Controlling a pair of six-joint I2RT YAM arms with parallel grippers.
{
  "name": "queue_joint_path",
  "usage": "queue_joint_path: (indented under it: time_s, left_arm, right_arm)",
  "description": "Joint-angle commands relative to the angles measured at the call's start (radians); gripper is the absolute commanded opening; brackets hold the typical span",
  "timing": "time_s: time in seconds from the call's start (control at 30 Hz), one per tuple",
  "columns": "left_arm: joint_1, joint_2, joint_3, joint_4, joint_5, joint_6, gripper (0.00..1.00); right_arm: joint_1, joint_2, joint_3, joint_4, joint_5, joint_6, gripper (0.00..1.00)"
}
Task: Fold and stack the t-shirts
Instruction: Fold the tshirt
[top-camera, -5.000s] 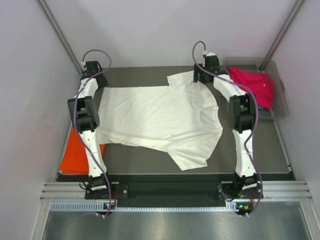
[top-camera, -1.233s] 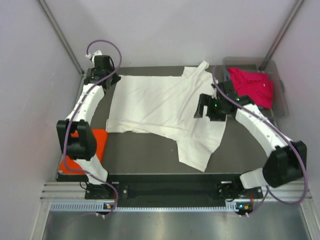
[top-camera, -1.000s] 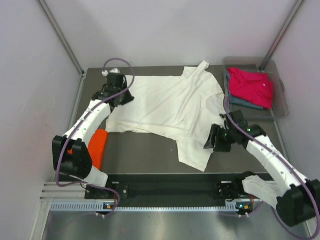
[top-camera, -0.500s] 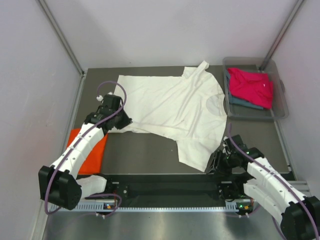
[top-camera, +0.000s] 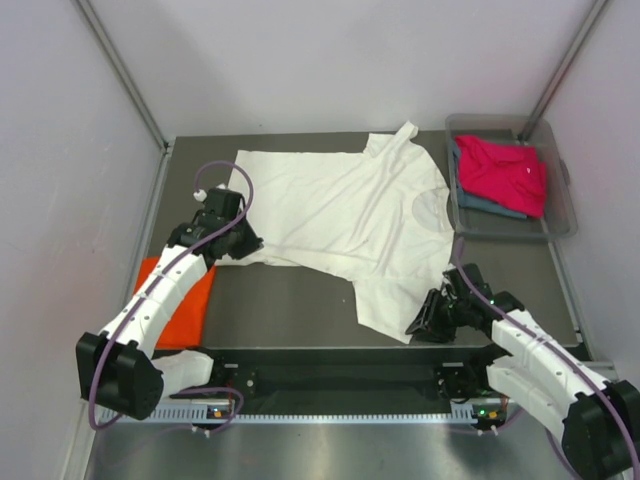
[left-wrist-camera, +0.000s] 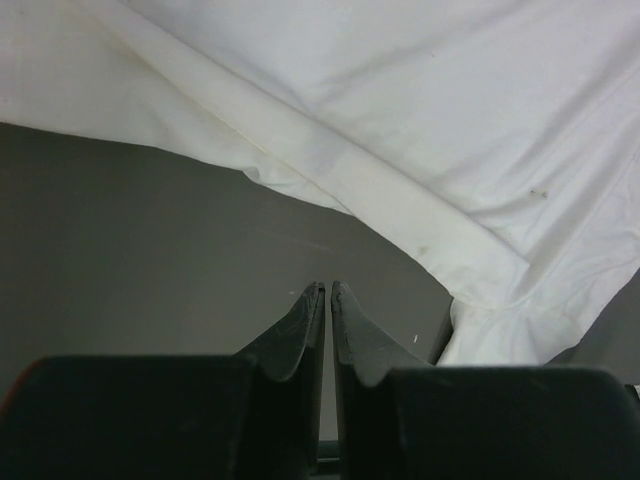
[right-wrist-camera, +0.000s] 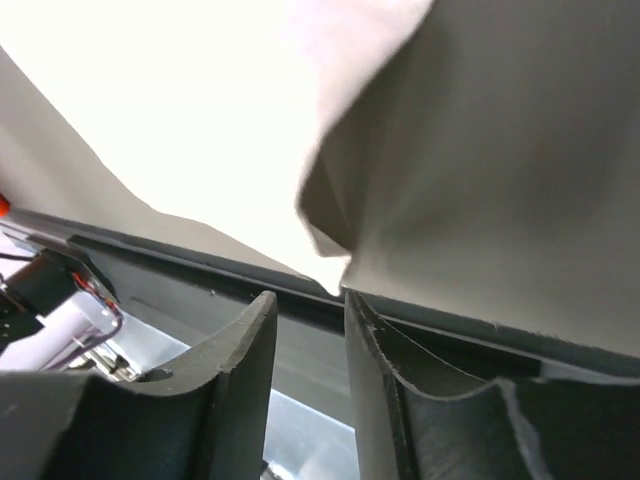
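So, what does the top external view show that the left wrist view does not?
Only the top view: the orange t-shirt on the left, the bin holding a magenta-pink t-shirt, and the right pincer. Only the left wrist view: the left pincer is shut and empty, just short of the hem. Both: the cream-white t-shirt on the dark table.

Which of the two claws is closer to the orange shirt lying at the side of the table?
Left. The left gripper is at the white shirt's hem corner, just past the orange shirt. The right gripper is far across the table, at the white shirt's near sleeve.
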Motion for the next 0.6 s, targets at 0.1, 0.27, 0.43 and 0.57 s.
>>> queue_joint_path:
  time_s: [0.1, 0.27, 0.43, 0.57]
  left_arm:
    - [0.0, -0.03, 0.042, -0.023, 0.011, 0.04, 0.12]
    - [0.0, -0.044, 0.042, -0.028, -0.02, 0.056, 0.12]
    - [0.002, -0.041, 0.045, -0.028, -0.023, 0.059, 0.12]
    - [0.002, -0.033, 0.054, -0.041, -0.04, 0.056, 0.12]
  right_arm:
    - [0.024, 0.054, -0.035, 0.12, 0.015, 0.062, 0.32]
    - [0.035, 0.059, -0.059, 0.135, 0.041, 0.085, 0.28]
    - [0.073, 0.109, -0.105, 0.241, 0.032, 0.141, 0.27]
    - [0.093, 0.143, -0.101, 0.238, 0.069, 0.168, 0.19]
